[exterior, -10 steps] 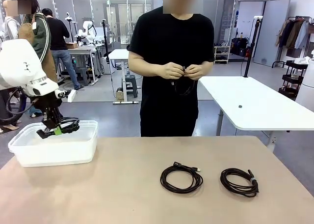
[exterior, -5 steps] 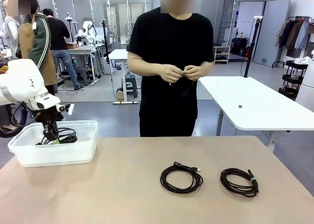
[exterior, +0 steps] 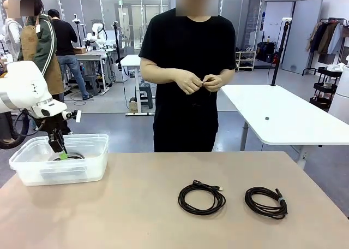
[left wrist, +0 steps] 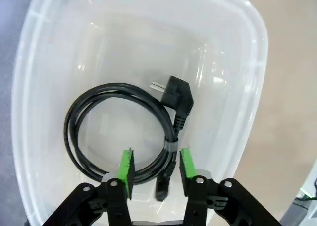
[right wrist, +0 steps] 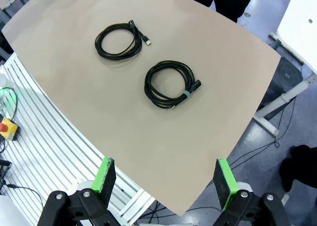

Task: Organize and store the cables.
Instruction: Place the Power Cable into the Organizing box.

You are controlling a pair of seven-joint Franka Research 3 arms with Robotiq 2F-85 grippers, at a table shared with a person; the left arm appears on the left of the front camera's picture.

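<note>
In the left wrist view a coiled black cable (left wrist: 99,127) with an angled plug lies on the floor of the clear plastic bin (left wrist: 250,87). My left gripper (left wrist: 156,164) hangs just over it, fingers apart on either side of the tied part and not pinching it. The front view shows that gripper (exterior: 59,149) down inside the bin (exterior: 54,175) at the table's left. Two more coiled cables (exterior: 200,197) (exterior: 266,202) lie on the table's right half. My right gripper (right wrist: 165,179) is open high above the table edge, with both cables (right wrist: 119,40) (right wrist: 168,84) below it.
A person stands at the far side with both hands (exterior: 199,82) together at chest height, working at something small. A white table (exterior: 283,118) stands behind on the right. The tan tabletop (exterior: 125,205) is bare between the bin and the cables.
My left gripper came down into the bin with the cable and its fingers have parted. The cable now lies on the bin floor. The right arm has not moved.
</note>
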